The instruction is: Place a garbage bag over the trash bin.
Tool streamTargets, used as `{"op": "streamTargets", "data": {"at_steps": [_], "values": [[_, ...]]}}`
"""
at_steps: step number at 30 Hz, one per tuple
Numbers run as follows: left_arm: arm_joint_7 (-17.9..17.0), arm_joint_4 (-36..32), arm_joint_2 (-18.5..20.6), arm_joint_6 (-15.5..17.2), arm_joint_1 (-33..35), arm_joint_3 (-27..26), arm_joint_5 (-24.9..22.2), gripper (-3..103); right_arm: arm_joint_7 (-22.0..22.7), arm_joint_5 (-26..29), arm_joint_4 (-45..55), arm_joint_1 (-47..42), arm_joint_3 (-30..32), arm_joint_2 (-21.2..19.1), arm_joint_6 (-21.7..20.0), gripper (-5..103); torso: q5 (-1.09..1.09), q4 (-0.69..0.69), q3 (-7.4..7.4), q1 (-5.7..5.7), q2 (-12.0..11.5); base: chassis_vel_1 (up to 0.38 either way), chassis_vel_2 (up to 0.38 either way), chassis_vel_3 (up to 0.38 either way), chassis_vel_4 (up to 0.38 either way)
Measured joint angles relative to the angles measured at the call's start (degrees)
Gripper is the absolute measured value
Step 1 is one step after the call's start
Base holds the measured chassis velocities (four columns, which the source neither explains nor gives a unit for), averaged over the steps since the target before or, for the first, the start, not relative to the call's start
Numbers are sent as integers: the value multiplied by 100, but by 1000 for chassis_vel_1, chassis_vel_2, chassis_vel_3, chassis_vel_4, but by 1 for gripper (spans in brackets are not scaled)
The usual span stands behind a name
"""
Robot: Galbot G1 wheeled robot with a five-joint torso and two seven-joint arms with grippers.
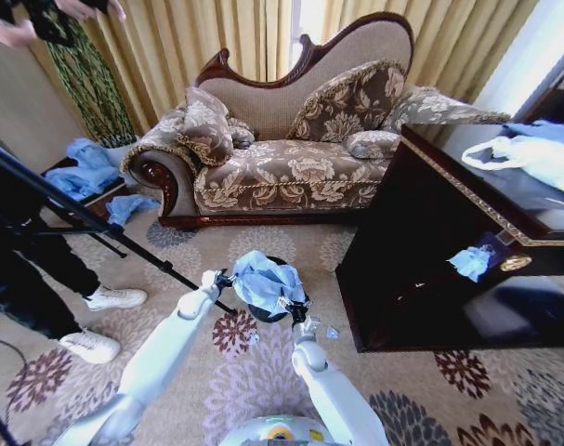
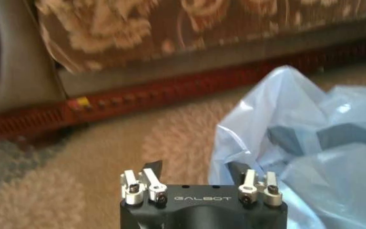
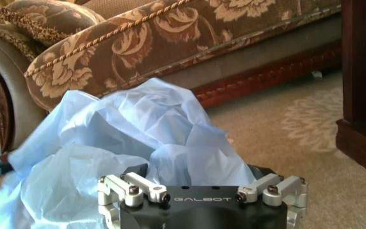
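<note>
Garbage bag heaped on trash bin, carpet between sofa and cabinet.
Left gripper spread at bag's edge; right gripper spread, film between fingers.

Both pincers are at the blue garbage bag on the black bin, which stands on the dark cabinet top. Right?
Not quite. The trash bin stands on the patterned carpet before the sofa, as the head view shows. The left pincer and right pincer are at the garbage bag on it.

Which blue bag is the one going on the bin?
Find the big flowery sofa; on the carpet before it, between the two grippers, stands the black trash bin. The garbage bag is the crumpled light-blue plastic heaped on that bin, unlike the blue scraps lying elsewhere.
</note>
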Motion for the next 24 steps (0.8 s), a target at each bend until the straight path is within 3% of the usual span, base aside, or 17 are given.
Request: {"op": "streamTargets", "data": {"at_steps": [1,2,4,5,9,14,24], "values": [[-1,-27,6,-37,22,-27,4,74,0,2,1,0,0,-4,0,100,-1,0,0,0,0,0,0,0,0],[-6,-159,15,-205,77,-138,43,84,0,9,3,3,8,-21,0,100,-2,0,0,0,0,0,0,0,0],[-7,-230,15,-263,82,-165,60,84,0,13,7,4,9,-32,0,100,-1,0,0,0,0,0,0,0,0],[0,-351,13,-305,83,-176,75,90,0,16,13,5,11,-45,0,100,-1,-1,0,0,0,0,0,0,0],[54,-665,-2,-214,45,-126,-87,100,2,25,67,4,18,-70,-2,100,-1,-3,0,0,0,0,0,0,0],[70,-787,-71,101,-22,-46,-205,100,1,27,129,-11,16,-80,-12,100,-2,-3,0,0,0,0,0,0,0],[305,-735,3,227,-2,-86,-172,100,-12,11,127,-14,15,-64,-10,100,-1,-1,0,0,0,0,0,0,0]]}}
